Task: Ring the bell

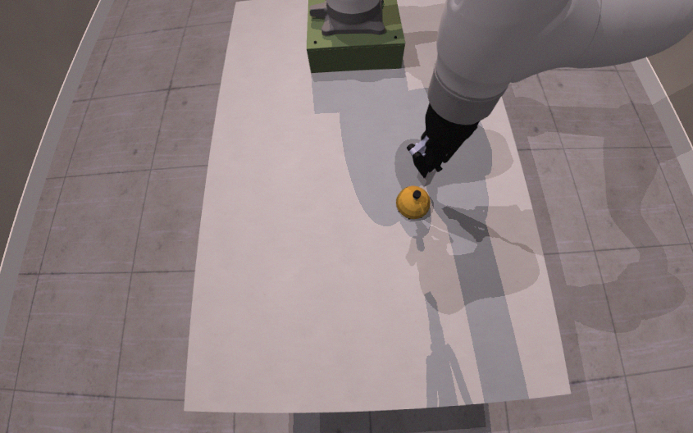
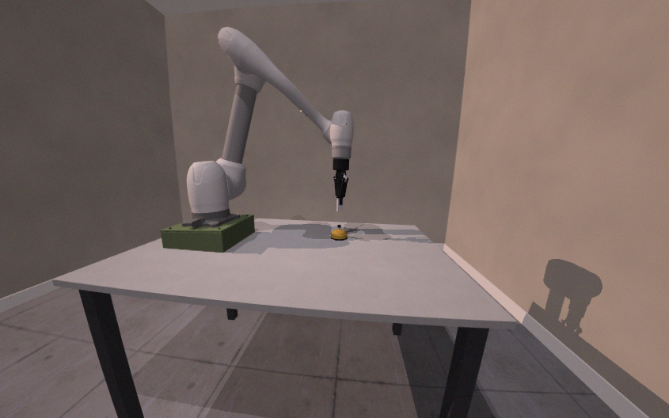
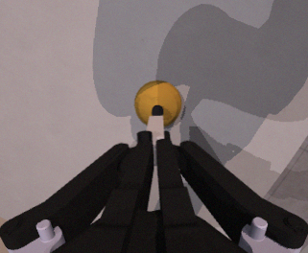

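An orange dome bell (image 1: 412, 202) with a small black button (image 1: 417, 193) on top stands on the white table, right of the middle. It also shows in the side view (image 2: 338, 233) and in the wrist view (image 3: 156, 103). My gripper (image 1: 425, 170) is shut with nothing between the fingers. It points straight down and hangs in the air above the bell, clear of the button, as the side view (image 2: 339, 207) shows. In the wrist view the closed fingertips (image 3: 155, 126) line up with the button (image 3: 156, 110).
The arm's green base block (image 1: 354, 37) stands at the far end of the table (image 2: 284, 264). A beige wall (image 2: 581, 155) runs close along the table's right side.
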